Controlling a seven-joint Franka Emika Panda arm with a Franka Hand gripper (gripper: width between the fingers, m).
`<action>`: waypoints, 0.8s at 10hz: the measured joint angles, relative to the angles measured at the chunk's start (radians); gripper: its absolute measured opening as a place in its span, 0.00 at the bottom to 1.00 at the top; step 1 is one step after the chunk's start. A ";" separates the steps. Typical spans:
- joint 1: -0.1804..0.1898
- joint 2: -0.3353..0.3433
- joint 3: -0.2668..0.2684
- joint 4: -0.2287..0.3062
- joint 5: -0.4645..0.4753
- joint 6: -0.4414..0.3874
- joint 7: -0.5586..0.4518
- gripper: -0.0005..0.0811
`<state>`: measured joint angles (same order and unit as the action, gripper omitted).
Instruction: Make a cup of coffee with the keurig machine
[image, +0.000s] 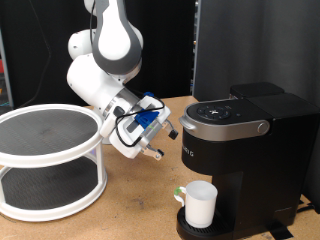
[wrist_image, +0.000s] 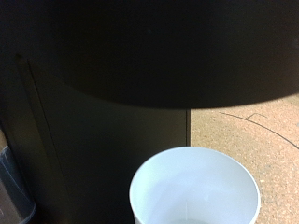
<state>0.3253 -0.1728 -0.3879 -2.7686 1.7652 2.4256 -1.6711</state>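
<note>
At the exterior view's left stood a white two-tier round rack (image: 45, 160), both mesh shelves bare as far as could be seen. Beside it the gripper (image: 158, 143) hung in the air over the wooden table (image: 140, 205), holding nothing; its fingers were spread wide. To the right, the cup (image: 200, 203) sat on the coffee machine's (image: 245, 150) drip tray under the spout. The wrist view showed the cup (wrist_image: 194, 191) looking empty.

The wrist view crops the cup (wrist_image: 194, 189) at the frame's lower edge with the keurig machine (wrist_image: 112, 56) a dark blur above it, while in the exterior view the gripper (image: 163, 139) fingertips are small but visibly apart
</note>
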 joint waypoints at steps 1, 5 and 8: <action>-0.005 -0.006 -0.008 -0.002 -0.022 -0.028 0.008 0.99; -0.062 -0.140 -0.062 -0.029 -0.165 -0.152 0.095 0.99; -0.090 -0.260 -0.068 -0.030 -0.200 -0.161 0.186 0.99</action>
<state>0.2355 -0.4324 -0.4560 -2.7989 1.5655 2.2650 -1.4851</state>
